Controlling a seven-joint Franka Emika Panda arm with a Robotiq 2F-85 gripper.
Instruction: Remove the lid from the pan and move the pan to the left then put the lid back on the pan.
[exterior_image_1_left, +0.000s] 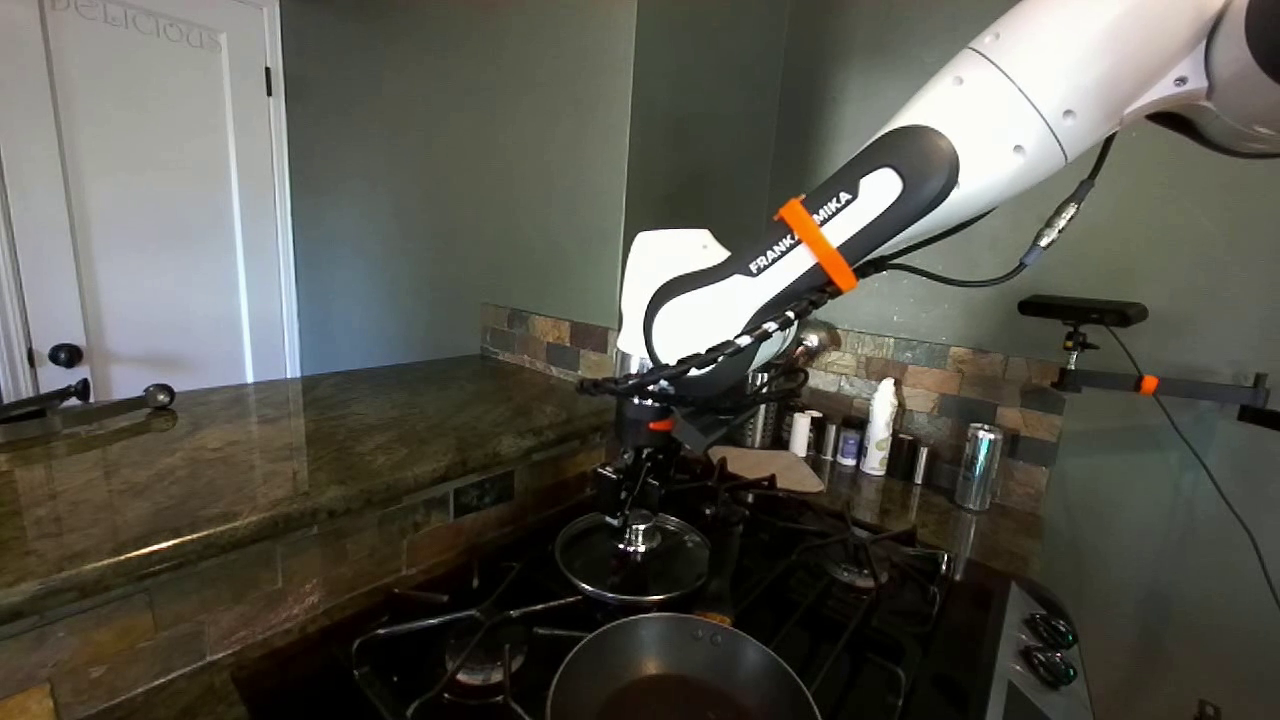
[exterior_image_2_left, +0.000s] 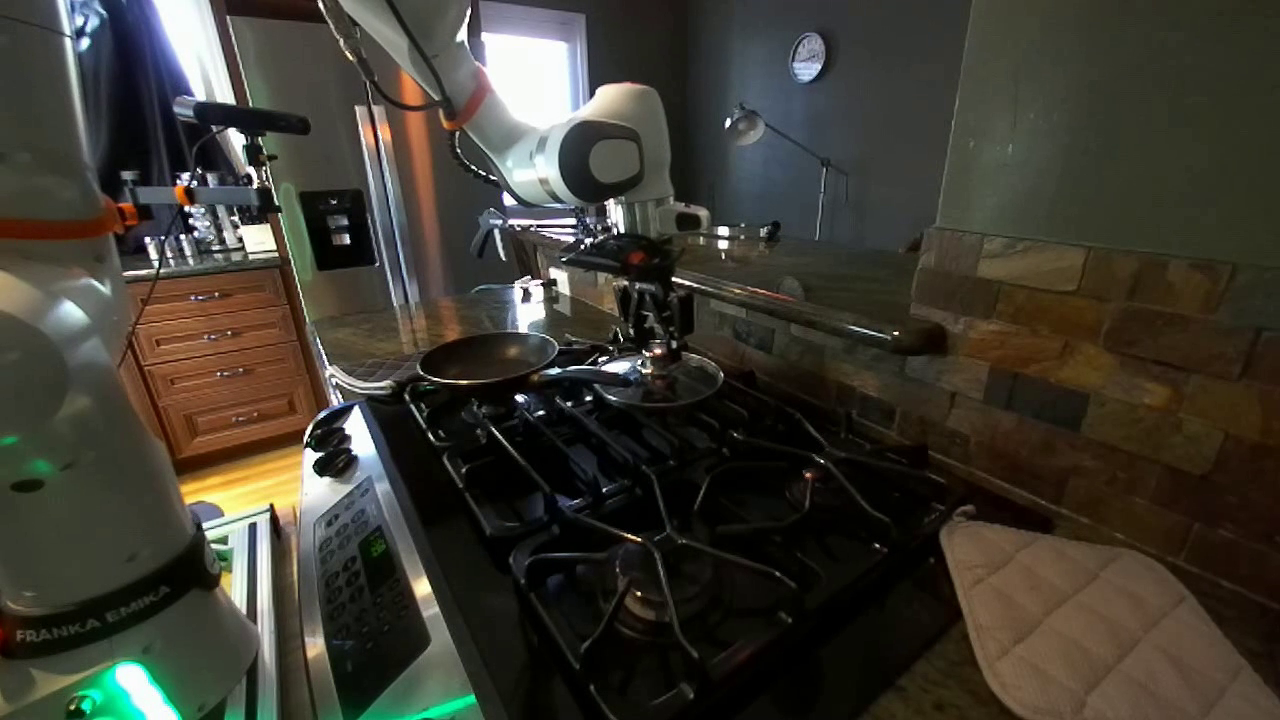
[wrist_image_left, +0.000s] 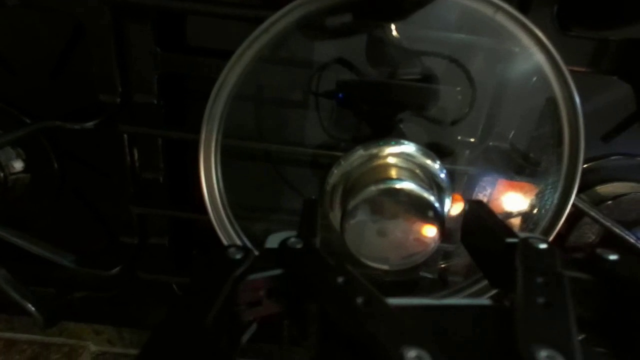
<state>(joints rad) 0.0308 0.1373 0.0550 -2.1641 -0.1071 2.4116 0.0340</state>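
The glass lid (exterior_image_1_left: 655, 578) with a silvery rim and shiny knob lies over the back of the stove, apart from the pan; it also shows in an exterior view (exterior_image_2_left: 692, 382) and the wrist view (wrist_image_left: 280, 115). Whether it sits flat on the grate is hard to tell. The dark frying pan (exterior_image_1_left: 660, 685) stands uncovered on the stove; it also shows in an exterior view (exterior_image_2_left: 490, 358). Its handle points toward the lid. My gripper (wrist_image_left: 392, 215) is open around the lid's knob, with a gap to the right finger. It points down at the lid in both exterior views.
Black burner grates (exterior_image_2_left: 660, 540) surround the lid and pan. A raised stone counter ledge (exterior_image_1_left: 300, 480) runs close behind the gripper. A beige pot holder (exterior_image_2_left: 1100, 620) lies beside the stove. Bottles and a steel canister (exterior_image_1_left: 978, 467) stand along the tiled wall.
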